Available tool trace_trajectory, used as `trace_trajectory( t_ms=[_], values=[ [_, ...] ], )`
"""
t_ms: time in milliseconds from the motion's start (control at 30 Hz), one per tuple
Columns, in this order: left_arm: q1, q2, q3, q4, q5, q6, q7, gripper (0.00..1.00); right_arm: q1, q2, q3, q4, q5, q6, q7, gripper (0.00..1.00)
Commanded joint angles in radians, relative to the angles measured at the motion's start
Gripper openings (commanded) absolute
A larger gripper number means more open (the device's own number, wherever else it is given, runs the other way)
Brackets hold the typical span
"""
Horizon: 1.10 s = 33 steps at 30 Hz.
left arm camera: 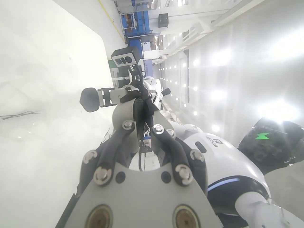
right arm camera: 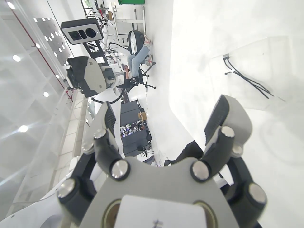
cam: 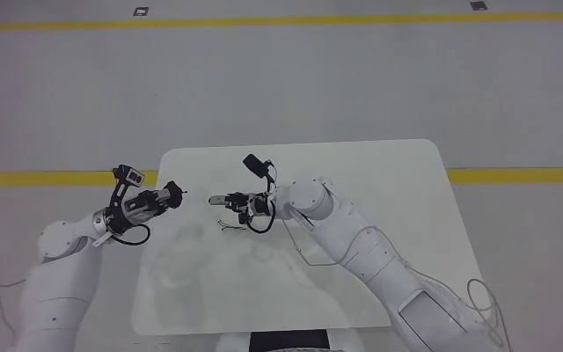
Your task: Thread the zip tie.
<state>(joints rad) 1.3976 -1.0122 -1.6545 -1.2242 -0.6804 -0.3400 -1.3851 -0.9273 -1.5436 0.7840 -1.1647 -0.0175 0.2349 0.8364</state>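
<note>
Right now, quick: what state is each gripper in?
Left gripper: closed, holding a thin black zip tie.
Right gripper: open, empty.

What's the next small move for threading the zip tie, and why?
Probably bring the left gripper, with its zip tie, toward the right gripper. Its jaws stand open with nothing between them. The left gripper is shut on the tie and farther off, at the table's edge.
</note>
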Motion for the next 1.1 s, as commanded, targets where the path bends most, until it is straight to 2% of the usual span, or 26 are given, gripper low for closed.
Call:
trace_trajectory(
  t_ms=[0, 67, 167, 333, 467, 800, 1067],
  values=[
    [0.000, 0.001, -0.001, -0.021, 0.038, 0.000, 0.031, 0.00, 0.000, 0.000, 0.000, 0.000, 0.000, 0.000, 0.000, 1.00],
    [0.008, 0.001, -0.012, -0.060, 0.090, 0.000, 0.055, 0.00, 0.000, 0.000, 0.000, 0.000, 0.000, 0.000, 0.000, 1.00],
    [0.014, -0.004, -0.043, -0.109, 0.180, 0.000, 0.054, 0.00, 0.000, 0.000, 0.000, 0.000, 0.000, 0.000, 0.000, 1.00],
    [0.033, -0.033, -0.086, -0.162, 0.249, 0.000, -0.005, 0.00, 0.000, 0.000, 0.000, 0.000, 0.000, 0.000, 0.000, 1.00],
    [0.043, -0.055, -0.108, -0.192, 0.307, 0.000, -0.005, 0.00, 0.000, 0.000, 0.000, 0.000, 0.000, 0.000, 0.000, 1.00],
    [0.044, -0.097, -0.161, -0.214, 0.366, 0.000, -0.005, 0.00, 0.000, 0.000, 0.000, 0.000, 0.000, 0.000, 0.000, 1.00],
    [0.044, -0.097, -0.161, -0.214, 0.366, 0.000, -0.005, 0.00, 0.000, 0.000, 0.000, 0.000, 0.000, 0.000, 0.000, 1.00]
  ],
)
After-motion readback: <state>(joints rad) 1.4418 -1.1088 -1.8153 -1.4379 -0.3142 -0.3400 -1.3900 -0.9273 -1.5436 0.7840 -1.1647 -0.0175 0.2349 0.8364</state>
